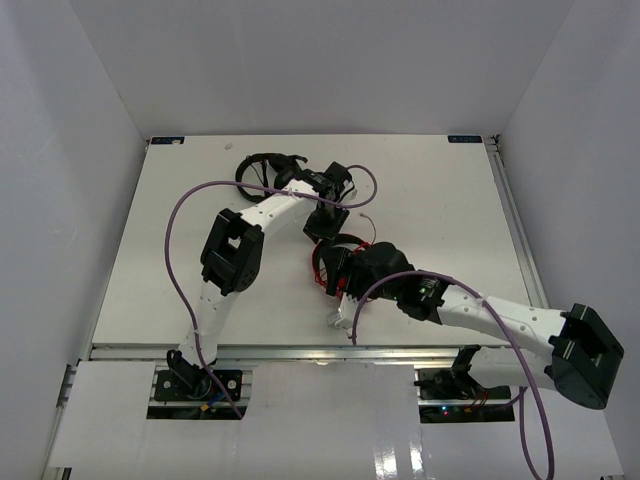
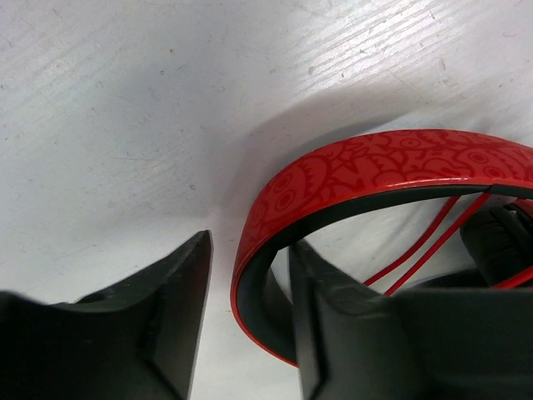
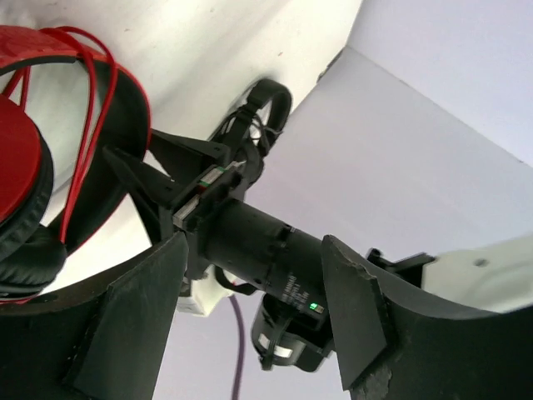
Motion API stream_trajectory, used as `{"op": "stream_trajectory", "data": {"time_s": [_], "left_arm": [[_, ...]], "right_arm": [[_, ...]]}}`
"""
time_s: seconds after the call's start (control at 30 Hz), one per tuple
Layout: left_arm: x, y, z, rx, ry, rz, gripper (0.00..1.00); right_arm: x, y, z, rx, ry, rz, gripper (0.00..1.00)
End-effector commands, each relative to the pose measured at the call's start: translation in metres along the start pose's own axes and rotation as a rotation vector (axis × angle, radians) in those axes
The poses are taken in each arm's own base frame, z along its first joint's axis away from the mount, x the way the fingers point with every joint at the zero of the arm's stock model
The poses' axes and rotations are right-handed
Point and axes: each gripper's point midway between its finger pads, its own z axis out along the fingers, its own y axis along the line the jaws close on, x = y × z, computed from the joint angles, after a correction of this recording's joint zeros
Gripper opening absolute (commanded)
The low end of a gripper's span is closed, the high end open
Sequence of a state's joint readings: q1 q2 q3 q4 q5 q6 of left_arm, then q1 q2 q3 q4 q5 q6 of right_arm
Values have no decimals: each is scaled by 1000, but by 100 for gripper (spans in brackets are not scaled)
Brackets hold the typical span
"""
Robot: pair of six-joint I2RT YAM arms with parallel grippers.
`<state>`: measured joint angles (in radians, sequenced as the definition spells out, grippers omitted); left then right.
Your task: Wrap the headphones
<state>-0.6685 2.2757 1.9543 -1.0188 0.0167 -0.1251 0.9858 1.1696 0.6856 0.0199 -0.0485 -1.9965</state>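
The red headphones (image 1: 322, 262) lie mid-table between both grippers. In the left wrist view the patterned red headband (image 2: 375, 167), black inside, passes between my left gripper's (image 2: 250, 321) open jaws: one finger inside the band, one outside with a gap. The thin red cable (image 2: 425, 242) runs under the band. My left gripper (image 1: 322, 228) sits at the headphones' far side. My right gripper (image 1: 338, 280) is at their near side, open and empty (image 3: 250, 325). Its view shows a red ear cup (image 3: 17, 158) with black pad and cable loops (image 3: 90, 83) over the band.
All-black headphones (image 1: 268, 168) lie at the back of the table behind the left arm and show in the right wrist view (image 3: 265, 100). Purple arm cables (image 1: 175, 250) loop over the table. White walls enclose the table's left, back and right.
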Motion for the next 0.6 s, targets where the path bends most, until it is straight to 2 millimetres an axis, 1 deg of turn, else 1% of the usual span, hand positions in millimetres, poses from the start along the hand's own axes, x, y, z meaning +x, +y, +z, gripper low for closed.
{"op": "stream_trajectory", "data": {"time_s": [0.0,0.07,0.1,0.17,0.2,0.3,0.33,0.37,0.43,0.47,0.5,0.53,0.57], "left_arm": [[-20,4,-38,-15,-110,-54,57],[-29,7,-52,-35,-154,-73,60],[-34,9,-58,-44,-175,-83,62],[-45,10,-79,-53,-235,-94,66],[-51,11,-88,-52,-262,-100,67],[-62,8,-128,-36,-356,-116,70],[-63,8,-138,-29,-379,-119,72],[-64,7,-148,-22,-400,-122,74],[-62,7,-166,-18,-435,-132,76],[-60,8,-173,-21,-449,-136,76],[-60,10,-190,-29,-487,-143,77],[-56,12,-194,-34,-500,-150,77],[-52,13,-203,-33,-530,-155,79]], "right_arm": [[-8,-55,-24,54,-12,-212,81],[4,-66,-37,53,22,-38,85],[10,-72,-45,46,32,84,89],[19,-76,-58,39,54,324,96],[23,-85,-70,41,57,384,97],[19,-98,-100,71,19,599,98],[18,-98,-109,83,13,697,98],[17,-98,-117,96,11,801,99],[21,-89,-131,119,22,935,93],[23,-81,-137,132,36,994,90],[25,-68,-138,133,42,1099,90],[28,-63,-146,152,53,1153,90],[32,-53,-150,164,76,1233,90]]}}
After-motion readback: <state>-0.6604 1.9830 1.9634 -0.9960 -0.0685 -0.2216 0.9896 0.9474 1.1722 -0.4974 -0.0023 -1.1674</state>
